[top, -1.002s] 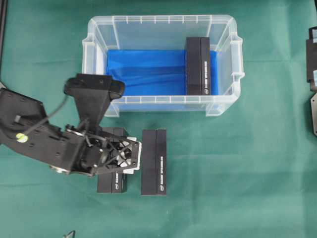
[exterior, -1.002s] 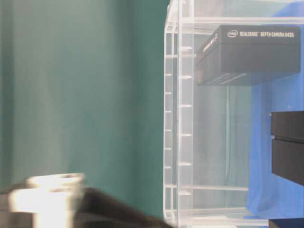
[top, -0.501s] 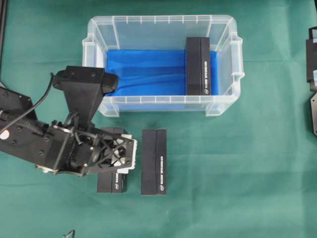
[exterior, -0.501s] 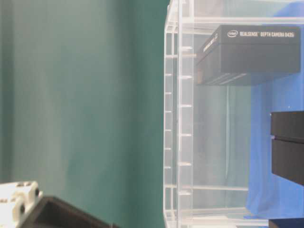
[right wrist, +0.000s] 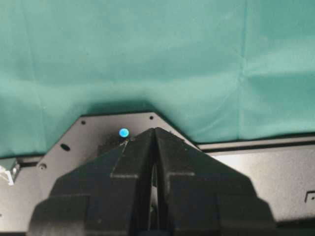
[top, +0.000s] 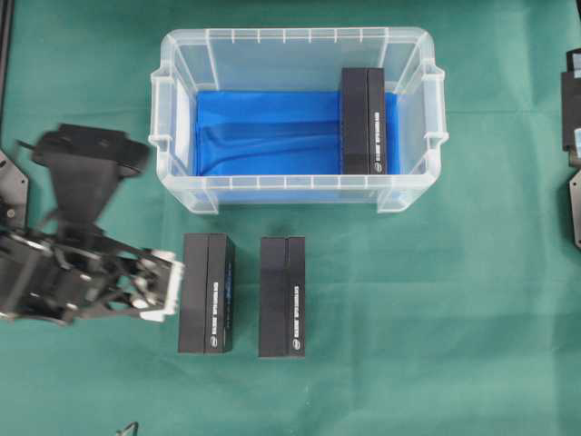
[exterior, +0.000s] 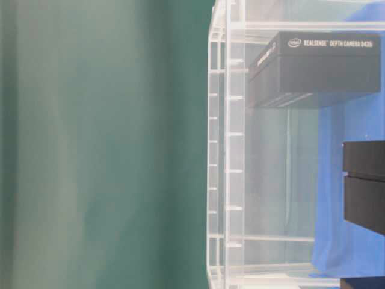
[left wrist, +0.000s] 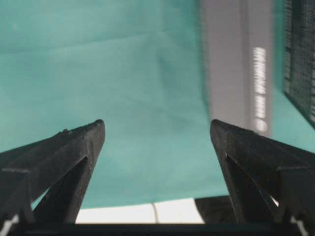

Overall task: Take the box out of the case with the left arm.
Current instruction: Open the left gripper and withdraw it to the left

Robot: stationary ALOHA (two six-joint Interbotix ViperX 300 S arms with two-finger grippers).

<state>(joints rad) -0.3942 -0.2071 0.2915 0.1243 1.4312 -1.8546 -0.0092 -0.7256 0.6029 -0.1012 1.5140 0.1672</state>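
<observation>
Near the surface's left edge, your left claw [top: 168,286] gapes empty; draw it further left, away from the case [top: 182,195] and the boxes [top: 363,121].

The left end effector [top: 168,284] hangs over the green desk [top: 436,309], just left of a black box [top: 207,292] and apart from it. A second black box [top: 282,296] lies further right. Up and to the right, the clear case [top: 182,54] holds another black box [top: 363,121].
</observation>
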